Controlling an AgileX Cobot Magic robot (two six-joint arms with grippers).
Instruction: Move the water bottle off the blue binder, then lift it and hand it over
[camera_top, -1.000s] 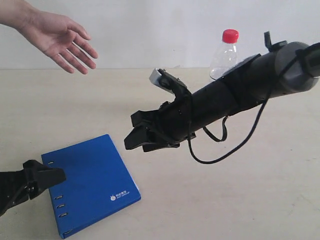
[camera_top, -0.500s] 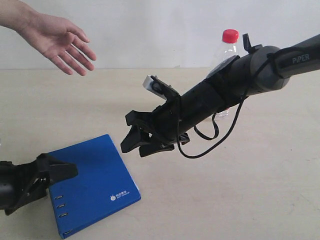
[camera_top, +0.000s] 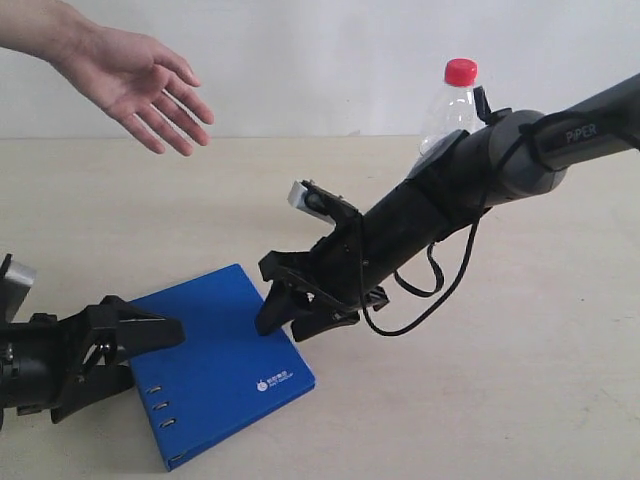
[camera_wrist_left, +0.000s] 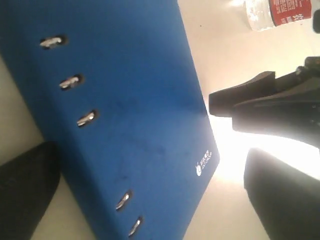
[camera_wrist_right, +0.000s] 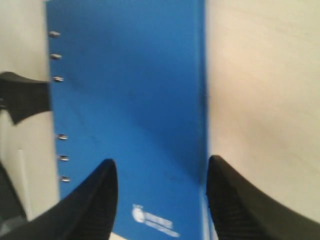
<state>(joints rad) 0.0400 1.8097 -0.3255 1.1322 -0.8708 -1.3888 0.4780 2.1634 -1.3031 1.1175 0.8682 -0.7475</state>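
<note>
The blue binder (camera_top: 225, 365) lies flat on the table, also seen in the left wrist view (camera_wrist_left: 115, 115) and the right wrist view (camera_wrist_right: 130, 100). Well away from it, the water bottle (camera_top: 453, 105) stands upright with its red cap at the back, partly hidden behind the right arm; its labelled base shows in the left wrist view (camera_wrist_left: 280, 12). My right gripper (camera_top: 285, 312) hangs open low over the binder's right edge (camera_wrist_right: 161, 167). My left gripper (camera_top: 150, 345) is open at the binder's spine side (camera_wrist_left: 150, 152), with nothing gripped.
A person's open hand (camera_top: 150, 85) is held out palm up above the table's back left. The right arm (camera_top: 450, 200) with its loose cable slants across the middle. Bare beige table (camera_top: 500, 400) lies to the right and front.
The binder has slid to the right. My left gripper has come in from the left against its spine side. My right gripper has dropped to the binder's right edge. The hand shifted slightly right.
</note>
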